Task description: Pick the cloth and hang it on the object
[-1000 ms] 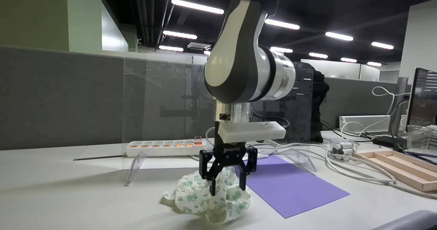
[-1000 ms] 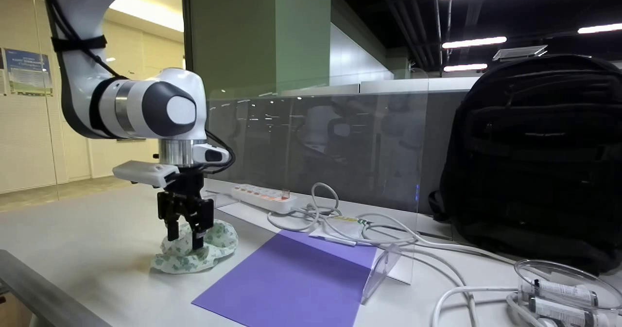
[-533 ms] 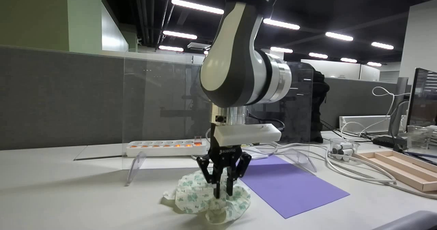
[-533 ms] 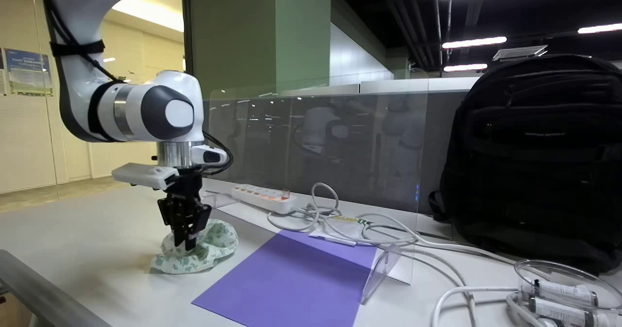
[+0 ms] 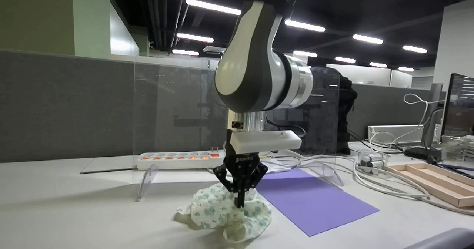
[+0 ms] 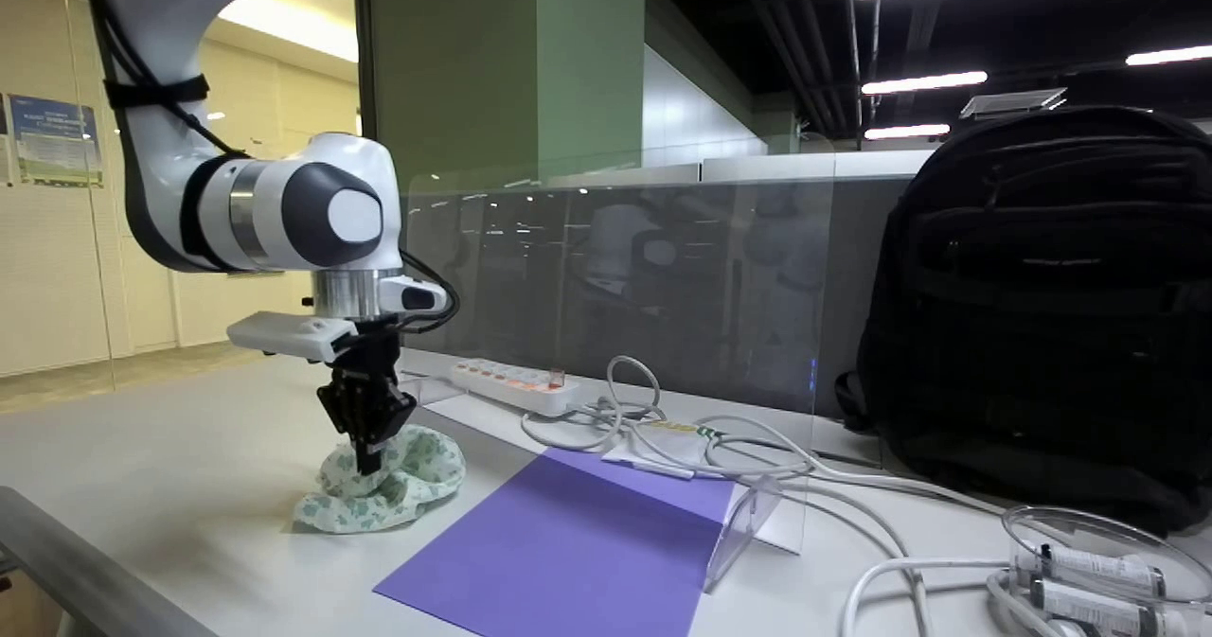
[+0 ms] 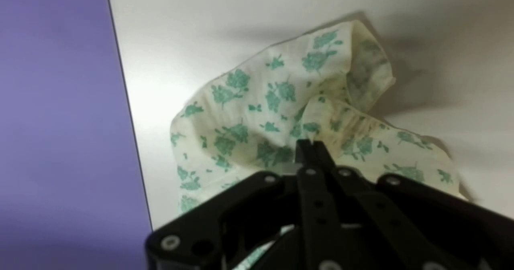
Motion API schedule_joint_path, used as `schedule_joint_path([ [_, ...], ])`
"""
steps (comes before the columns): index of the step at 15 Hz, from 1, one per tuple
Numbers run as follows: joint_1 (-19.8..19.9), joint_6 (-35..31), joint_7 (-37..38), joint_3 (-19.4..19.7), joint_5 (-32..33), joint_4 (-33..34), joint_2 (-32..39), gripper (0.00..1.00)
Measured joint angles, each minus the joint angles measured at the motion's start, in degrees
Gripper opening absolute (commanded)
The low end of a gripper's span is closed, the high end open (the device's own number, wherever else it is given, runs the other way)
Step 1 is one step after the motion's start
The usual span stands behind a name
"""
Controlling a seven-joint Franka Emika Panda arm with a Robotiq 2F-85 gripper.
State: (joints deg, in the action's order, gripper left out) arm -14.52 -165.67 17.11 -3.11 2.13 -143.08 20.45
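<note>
A crumpled white cloth (image 5: 211,209) with green flower prints lies on the table in both exterior views. From above, in the wrist view, the cloth (image 7: 245,97) spreads in loose folds under the fingertips. My gripper (image 5: 240,204) points straight down into its middle, and the fingers (image 6: 368,459) are together. At the tips of the gripper (image 7: 311,141) a thin pale wedge of fabric runs between the fingers, so it pinches a fold. Which object the task means is not plain; a clear upright panel (image 5: 166,112) on clear feet stands behind the cloth.
A purple sheet (image 6: 559,552) lies beside the cloth, partly under the panel. Behind stand a white power strip (image 5: 177,161) and loose white cables (image 6: 805,467). A black backpack (image 6: 1042,315), a clear cup of batteries (image 5: 372,162) and a wooden tray (image 5: 437,184) stand further off.
The fingers have come from wide apart to together on the cloth. The gripper dipped slightly, then rose a little and shifted sideways. Most of the cloth has stayed in place.
</note>
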Motion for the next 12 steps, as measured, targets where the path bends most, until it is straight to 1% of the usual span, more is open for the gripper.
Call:
schedule_joint_path([
  [2,-0.07,0.70,0.00,-0.09,-0.03,1.13,-1.15,0.00],
  [4,-0.25,2.75,0.00,-0.15,-0.03,2.81,-3.40,0.00],
  [12,0.12,17.53,0.01,-2.01,-0.02,10.92,-15.32,0.00],
])
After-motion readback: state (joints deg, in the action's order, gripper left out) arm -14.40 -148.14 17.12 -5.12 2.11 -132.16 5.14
